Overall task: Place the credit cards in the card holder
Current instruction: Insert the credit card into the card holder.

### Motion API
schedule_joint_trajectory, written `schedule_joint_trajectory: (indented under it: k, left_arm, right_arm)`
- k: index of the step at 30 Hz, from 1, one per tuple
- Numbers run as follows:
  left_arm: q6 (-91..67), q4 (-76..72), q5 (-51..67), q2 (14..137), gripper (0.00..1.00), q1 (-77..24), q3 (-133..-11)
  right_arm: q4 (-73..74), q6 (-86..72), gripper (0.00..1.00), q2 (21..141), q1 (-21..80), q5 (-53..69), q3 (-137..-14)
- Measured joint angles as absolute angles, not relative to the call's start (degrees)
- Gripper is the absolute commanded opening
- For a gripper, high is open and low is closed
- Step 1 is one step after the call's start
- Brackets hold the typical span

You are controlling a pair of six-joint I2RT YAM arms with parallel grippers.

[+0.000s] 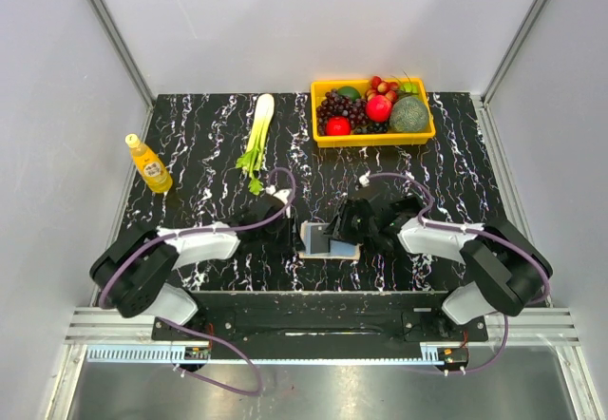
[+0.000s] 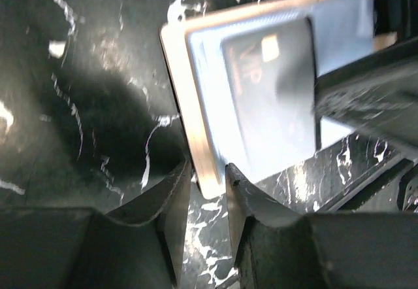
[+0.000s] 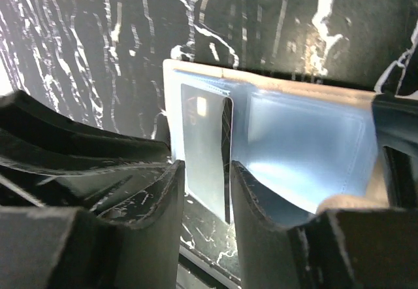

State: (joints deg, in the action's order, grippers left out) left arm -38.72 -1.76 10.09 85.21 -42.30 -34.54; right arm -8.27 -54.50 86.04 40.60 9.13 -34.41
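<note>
Right wrist: right end effector narrowly apart, straddling grey card; grip unclear.

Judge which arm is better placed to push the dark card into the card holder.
Probably right: the dark card on the card holder lies between the fingers of the right claw. The left claw sits at the holder's rim, better suited to steadying it.
</note>
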Motion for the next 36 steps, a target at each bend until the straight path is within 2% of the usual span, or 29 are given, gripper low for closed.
schedule_joint_trajectory:
  k: [5, 6, 9, 10, 11, 16, 24, 36]
  left_arm:
    - [-39.7, 0.8, 9.3, 79.8, 0.33, -42.4, -30.6]
    - [-39.9, 1.4, 8.9, 78.8, 0.38, -42.4, -30.1]
    - [-40.4, 3.2, 7.9, 75.3, 0.41, -42.4, -28.3]
    - [-40.6, 3.7, 7.6, 74.2, 0.5, -42.4, -27.9]
    - [-40.6, 4.4, 7.2, 73.3, 0.53, -42.4, -27.7]
    - [-40.4, 6.4, 5.7, 69.8, 0.6, -42.4, -27.7]
    - [-40.5, 8.1, 4.4, 66.3, 0.64, -42.4, -27.6]
    - [-40.6, 8.4, 4.7, 67.5, 0.66, -42.4, -27.5]
  right_arm:
    - [-3.2, -51.2, 0.46, 81.0, 40.8, 6.1, -37.5]
    - [-1.7, -50.7, 0.46, 79.5, 40.8, 5.1, -37.9]
    - [2.4, -49.1, 0.48, 76.1, 40.8, 3.1, -38.6]
    - [3.9, -48.7, 0.48, 75.1, 40.8, 2.4, -38.6]
    - [5.5, -48.4, 0.48, 74.2, 40.8, 1.9, -38.6]
    - [11.4, -48.3, 0.49, 68.9, 40.9, 0.3, -36.4]
    - [20.2, -48.4, 0.49, 62.0, 40.9, -0.7, -33.8]
    - [22.5, -46.1, 0.48, 70.2, 41.8, -1.1, -35.2]
